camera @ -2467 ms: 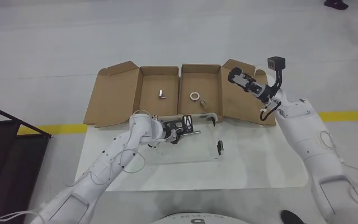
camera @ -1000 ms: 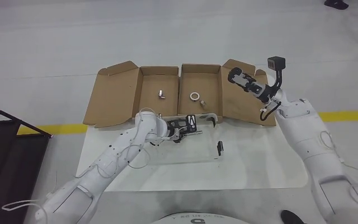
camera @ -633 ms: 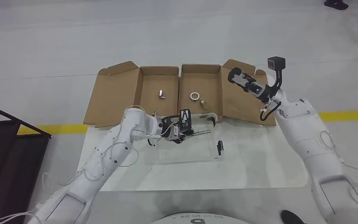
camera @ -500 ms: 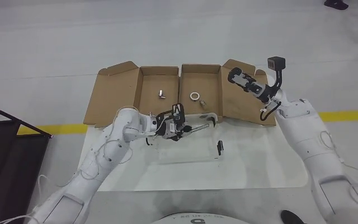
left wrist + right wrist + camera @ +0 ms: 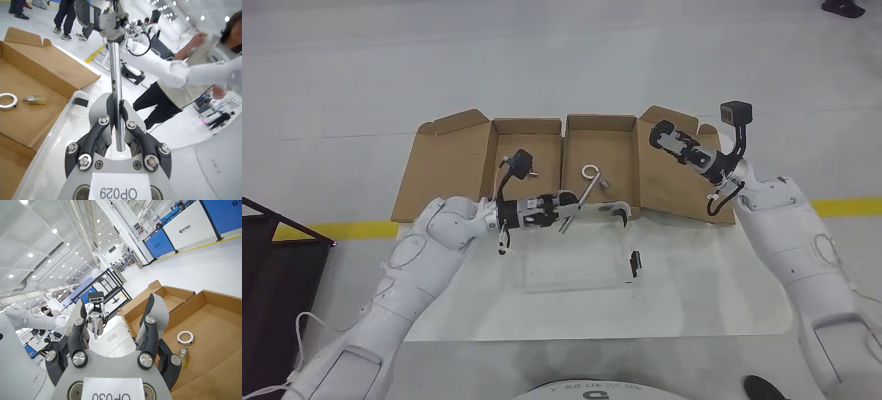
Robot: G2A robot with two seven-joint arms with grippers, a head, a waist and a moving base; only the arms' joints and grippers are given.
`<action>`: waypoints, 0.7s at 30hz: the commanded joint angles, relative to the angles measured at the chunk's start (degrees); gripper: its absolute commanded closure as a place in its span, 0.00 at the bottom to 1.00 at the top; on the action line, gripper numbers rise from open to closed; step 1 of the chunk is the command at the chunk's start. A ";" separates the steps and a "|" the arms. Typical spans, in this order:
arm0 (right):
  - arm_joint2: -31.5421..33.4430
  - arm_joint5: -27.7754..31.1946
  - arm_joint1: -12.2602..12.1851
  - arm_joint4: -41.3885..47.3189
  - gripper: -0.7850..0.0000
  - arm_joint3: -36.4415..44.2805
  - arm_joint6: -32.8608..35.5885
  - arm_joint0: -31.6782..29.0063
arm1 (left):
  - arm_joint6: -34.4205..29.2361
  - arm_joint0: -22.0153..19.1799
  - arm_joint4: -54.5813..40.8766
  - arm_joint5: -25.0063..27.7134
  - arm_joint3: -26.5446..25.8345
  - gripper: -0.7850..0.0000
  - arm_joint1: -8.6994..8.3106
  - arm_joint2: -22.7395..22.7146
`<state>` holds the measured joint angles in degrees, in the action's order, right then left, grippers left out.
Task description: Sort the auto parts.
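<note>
The left tool (image 5: 115, 106) is clamped near the middle of the polished steel rod (image 5: 115, 62), holding it over the front wall of the open cardboard box (image 5: 47, 62). The rod looks stiff and slippery, so a mid-length hold is likely steadier. The right tool (image 5: 116, 305) hangs spread apart and empty.

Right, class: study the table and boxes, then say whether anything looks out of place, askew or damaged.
Nothing looks damaged or spilled. The one loose item is a small black part lying alone by the right edge of the clear tray, outside both cardboard boxes.
</note>
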<state>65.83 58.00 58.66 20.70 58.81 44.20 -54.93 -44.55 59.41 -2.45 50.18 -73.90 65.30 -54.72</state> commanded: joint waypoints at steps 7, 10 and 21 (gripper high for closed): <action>0.00 0.00 0.00 0.00 0.15 0.00 0.00 0.00 | -3.68 -0.76 -6.73 -3.77 1.54 1.00 -0.44 -0.44; 0.00 0.00 0.00 0.00 0.16 0.00 0.00 0.00 | -3.68 -0.76 -6.73 -3.77 1.54 1.00 -0.44 -0.44; 0.00 0.00 0.00 0.00 0.06 0.00 0.00 0.00 | -10.28 1.01 -41.41 -11.97 6.44 1.00 0.19 -1.99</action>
<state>65.83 58.00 58.66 20.70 58.81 44.20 -54.93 -51.42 60.67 -33.87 39.66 -68.92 65.44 -56.05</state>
